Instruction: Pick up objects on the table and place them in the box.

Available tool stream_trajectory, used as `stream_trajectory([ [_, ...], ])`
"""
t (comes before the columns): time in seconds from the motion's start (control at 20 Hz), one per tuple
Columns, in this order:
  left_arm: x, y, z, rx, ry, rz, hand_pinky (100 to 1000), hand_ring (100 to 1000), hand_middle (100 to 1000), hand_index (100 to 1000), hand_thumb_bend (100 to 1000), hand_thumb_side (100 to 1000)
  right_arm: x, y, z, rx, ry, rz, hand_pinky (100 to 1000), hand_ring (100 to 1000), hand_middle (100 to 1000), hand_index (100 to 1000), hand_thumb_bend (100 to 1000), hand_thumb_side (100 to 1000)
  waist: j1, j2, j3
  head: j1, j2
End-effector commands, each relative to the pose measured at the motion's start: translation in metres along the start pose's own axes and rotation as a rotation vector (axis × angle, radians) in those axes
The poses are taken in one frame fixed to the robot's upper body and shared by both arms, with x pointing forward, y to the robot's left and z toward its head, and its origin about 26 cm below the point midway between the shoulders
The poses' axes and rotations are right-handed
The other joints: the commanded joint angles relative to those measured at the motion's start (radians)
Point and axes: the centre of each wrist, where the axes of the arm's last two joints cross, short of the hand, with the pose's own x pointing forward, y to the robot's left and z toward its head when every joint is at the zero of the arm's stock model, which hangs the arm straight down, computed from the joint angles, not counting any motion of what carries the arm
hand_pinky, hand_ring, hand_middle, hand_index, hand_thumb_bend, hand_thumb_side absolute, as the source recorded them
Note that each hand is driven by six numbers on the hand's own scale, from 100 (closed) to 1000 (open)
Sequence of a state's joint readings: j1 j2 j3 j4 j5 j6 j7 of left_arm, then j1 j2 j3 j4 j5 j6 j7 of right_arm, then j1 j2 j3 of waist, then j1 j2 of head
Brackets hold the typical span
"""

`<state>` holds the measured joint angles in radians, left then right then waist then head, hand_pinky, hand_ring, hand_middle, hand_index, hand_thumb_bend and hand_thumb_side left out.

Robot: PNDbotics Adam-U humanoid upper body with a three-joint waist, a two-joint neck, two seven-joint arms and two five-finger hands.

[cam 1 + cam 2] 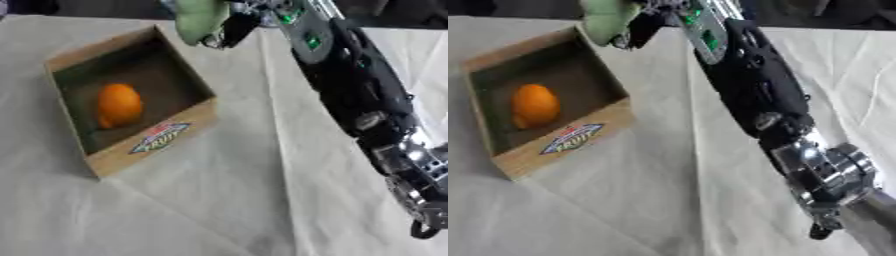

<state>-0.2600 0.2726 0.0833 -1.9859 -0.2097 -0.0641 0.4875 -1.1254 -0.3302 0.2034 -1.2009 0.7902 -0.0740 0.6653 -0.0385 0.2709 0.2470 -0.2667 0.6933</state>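
Note:
A shallow cardboard box [156,145] with a "FRUIT" label on its near wall stands on the left of the table. An orange fruit [118,105] lies inside it. My right arm reaches from the lower right up to the top of the view. Its hand [234,26] is curled round a pale green object [199,19], held just beyond the box's far right corner, above the table. My left hand shows in neither view.
A white cloth [227,200] with creases covers the table. The black and silver right forearm [367,100] crosses the right side of the scene. Dark shapes lie along the far edge.

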Motion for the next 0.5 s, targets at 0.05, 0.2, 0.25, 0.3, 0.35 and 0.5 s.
stream_trajectory([
  [0.05,0.006,0.0,-0.006,-0.006,-0.033,0.01,624,802,1000,698,254,996,0.016,-0.009,-0.009,-0.015,-0.031,0.018,826,808,669,844,137,237,0.006,-0.021,0.003,-0.012,-0.001],
  [0.2,0.006,0.0,-0.006,-0.008,-0.033,0.014,624,802,1000,698,254,995,0.028,-0.004,-0.019,-0.005,-0.05,0.014,826,809,668,843,142,238,0.005,-0.021,0.007,-0.018,-0.003],
  [0.25,0.007,-0.001,-0.006,-0.008,-0.033,0.016,624,802,1000,698,254,995,0.031,-0.001,-0.023,0.0,-0.051,0.014,827,809,669,843,147,238,0.005,-0.021,0.008,-0.021,-0.003],
  [0.3,0.007,-0.001,-0.006,-0.009,-0.033,0.017,624,802,1000,698,254,995,0.034,0.002,-0.027,0.006,-0.049,0.014,827,810,670,844,148,241,0.005,-0.021,0.01,-0.023,-0.004],
  [0.35,0.007,-0.001,-0.006,-0.009,-0.034,0.019,624,802,1000,698,254,995,0.036,0.006,-0.032,0.015,-0.044,0.011,827,810,670,846,149,246,0.005,-0.021,0.011,-0.025,-0.005],
  [0.5,0.007,-0.002,-0.006,-0.011,-0.034,0.023,624,802,1000,698,253,995,0.039,0.022,-0.044,0.045,-0.027,-0.016,825,810,671,849,141,266,0.006,-0.02,0.016,-0.031,-0.01],
])
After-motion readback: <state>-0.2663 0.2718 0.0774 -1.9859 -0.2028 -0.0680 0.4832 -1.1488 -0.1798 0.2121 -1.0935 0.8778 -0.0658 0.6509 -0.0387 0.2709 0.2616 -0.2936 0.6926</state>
